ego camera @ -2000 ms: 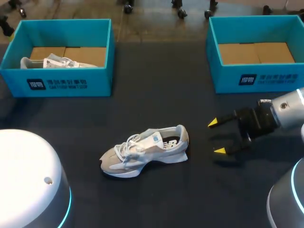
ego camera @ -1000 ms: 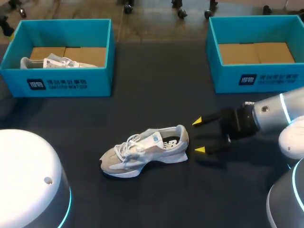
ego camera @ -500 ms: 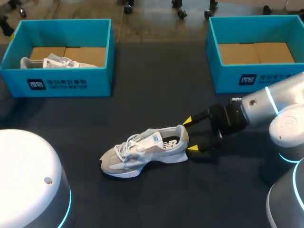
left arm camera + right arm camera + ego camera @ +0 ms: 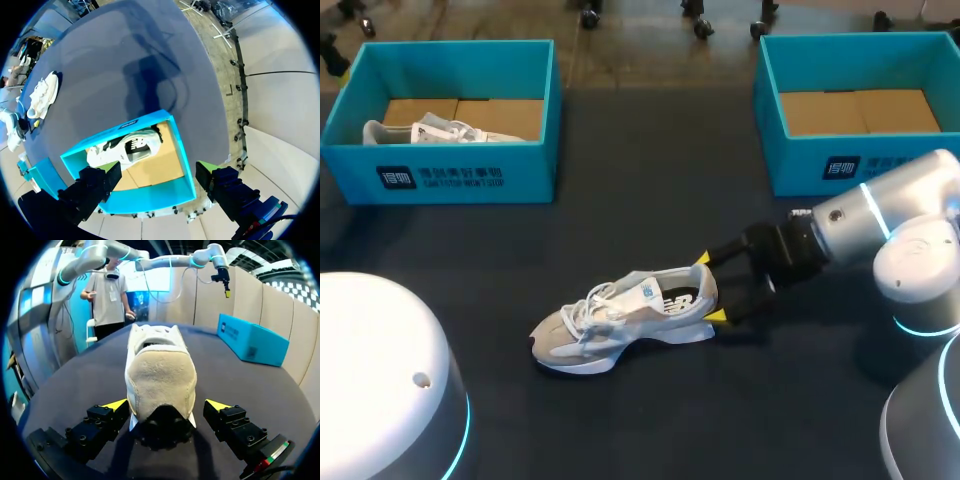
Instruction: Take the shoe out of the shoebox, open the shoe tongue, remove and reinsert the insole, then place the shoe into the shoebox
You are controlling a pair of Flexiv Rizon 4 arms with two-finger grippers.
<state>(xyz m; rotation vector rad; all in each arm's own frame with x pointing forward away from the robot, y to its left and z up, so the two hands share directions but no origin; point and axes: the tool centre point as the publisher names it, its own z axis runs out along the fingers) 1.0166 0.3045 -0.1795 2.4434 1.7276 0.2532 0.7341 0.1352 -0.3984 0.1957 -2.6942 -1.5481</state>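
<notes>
A grey and white sneaker (image 4: 620, 315) lies on its sole on the dark table, toe to the left. My right gripper (image 4: 710, 288) is at its heel, open, with one yellow tip on each side. In the right wrist view the suede heel (image 4: 160, 375) sits between the fingers of the right gripper (image 4: 166, 407); one tip is nearly against it and the other stands apart. My left gripper (image 4: 160, 185) hangs open high above the left shoebox (image 4: 175, 150), which holds a second sneaker (image 4: 125, 147).
The left teal shoebox (image 4: 470, 175) stands at the back left with the other sneaker (image 4: 420, 131) inside. A matching shoebox (image 4: 880, 165) at the back right shows only its cardboard floor. My arms' white bases fill the near corners.
My right gripper has moved left across the table, from well clear of the sneaker to straddling its heel. The sneaker and both boxes have stayed put.
</notes>
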